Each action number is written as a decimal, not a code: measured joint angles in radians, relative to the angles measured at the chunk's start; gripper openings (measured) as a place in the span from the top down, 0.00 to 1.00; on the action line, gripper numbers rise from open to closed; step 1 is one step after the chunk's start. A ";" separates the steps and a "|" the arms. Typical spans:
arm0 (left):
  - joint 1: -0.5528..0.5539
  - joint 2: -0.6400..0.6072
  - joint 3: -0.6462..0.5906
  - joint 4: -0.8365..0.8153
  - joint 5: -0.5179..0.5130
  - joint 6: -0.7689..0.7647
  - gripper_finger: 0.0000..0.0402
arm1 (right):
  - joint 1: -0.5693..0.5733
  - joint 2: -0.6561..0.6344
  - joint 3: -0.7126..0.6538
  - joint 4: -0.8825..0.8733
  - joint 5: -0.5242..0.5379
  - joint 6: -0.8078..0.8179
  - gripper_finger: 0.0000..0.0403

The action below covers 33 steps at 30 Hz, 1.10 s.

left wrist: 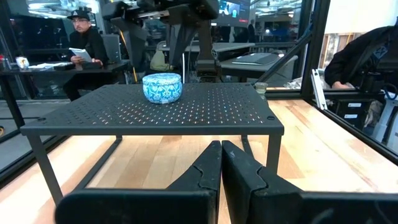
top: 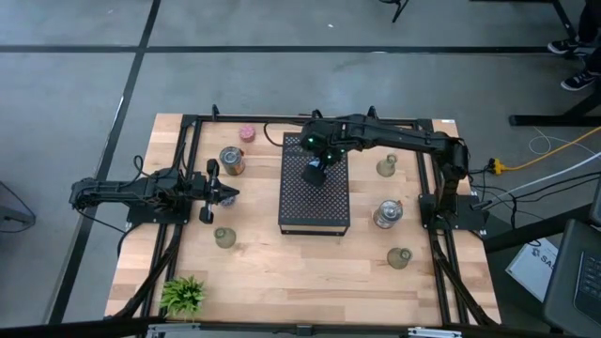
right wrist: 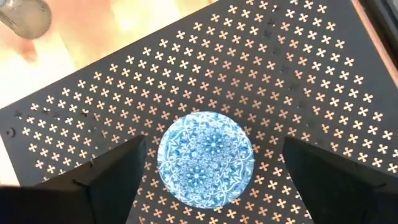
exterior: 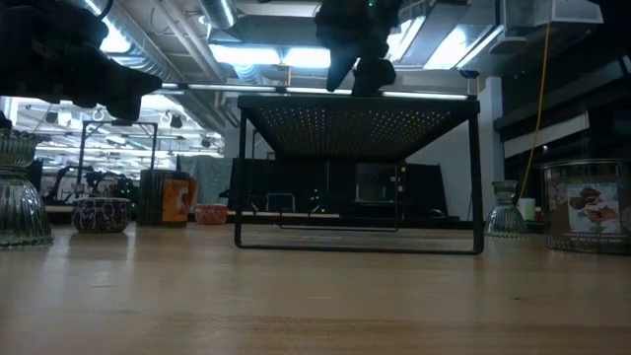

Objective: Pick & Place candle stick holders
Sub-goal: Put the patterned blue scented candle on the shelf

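A blue patterned candle stick holder (right wrist: 205, 158) stands on its base on the black perforated tray (top: 315, 211). It also shows in the left wrist view (left wrist: 162, 87). My right gripper (right wrist: 212, 146) hovers over it, pointing down and open, one finger on each side of the holder and apart from it. In the high view the right gripper (top: 313, 172) hides part of the holder. My left gripper (top: 214, 191) waits shut and empty to the left of the tray, well above the table, and also shows in its own wrist view (left wrist: 221, 158).
Other holders and two tin cans stand on the table: pink (top: 247, 133) and a silvery can (top: 231, 161) at the far left, olive (top: 224, 238) near left, olive (top: 386, 167), a can and olive (top: 399, 257) on the right. A green plant (top: 183, 294) stands at the near left corner.
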 joint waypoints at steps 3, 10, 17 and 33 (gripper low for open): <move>0.000 0.000 0.000 0.000 0.000 0.000 0.98 | 0.000 0.000 0.000 0.002 -0.018 -0.022 0.07; 0.000 0.000 0.000 0.000 0.000 0.000 0.98 | 0.007 0.013 -0.001 0.007 -0.023 -0.053 0.07; 0.000 0.000 0.000 0.000 0.000 0.000 0.98 | 0.010 0.030 -0.002 -0.009 -0.016 -0.079 0.07; 0.000 0.000 0.000 0.000 0.000 0.000 0.98 | 0.010 0.052 -0.002 -0.034 -0.016 -0.121 0.07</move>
